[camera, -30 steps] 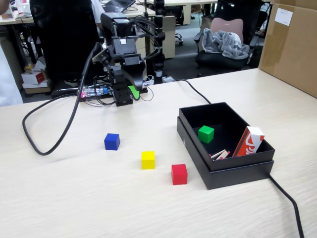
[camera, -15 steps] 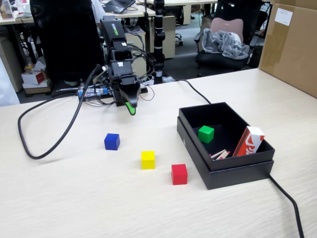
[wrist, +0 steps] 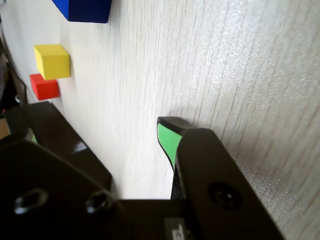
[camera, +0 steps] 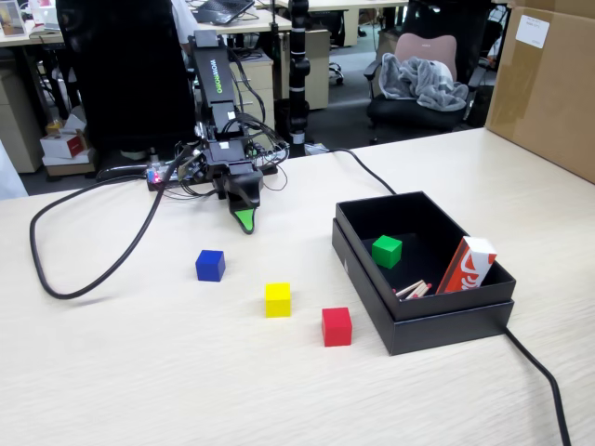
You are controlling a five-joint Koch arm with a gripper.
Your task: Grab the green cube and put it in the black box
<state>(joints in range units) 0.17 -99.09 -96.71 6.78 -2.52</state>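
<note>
Fixed view: arm folded low, pincer (camera: 245, 223) tip pointing down at table (camera: 139, 372).

Legible text: none with certainty. Green lettering on arm's upper link (camera: 215, 74), at 11 o'clock in the fixed view, too small to read. Red-white carton (camera: 467, 265) print illegible.

gripper jaws (wrist: 167, 132): in the wrist view only one green-tipped black jaw shows, so the gap cannot be told
small blue plain cube (wrist: 85, 10): cut off by that view's top edge
large matte black box (wrist: 60, 145): partly behind the gripper body
</note>
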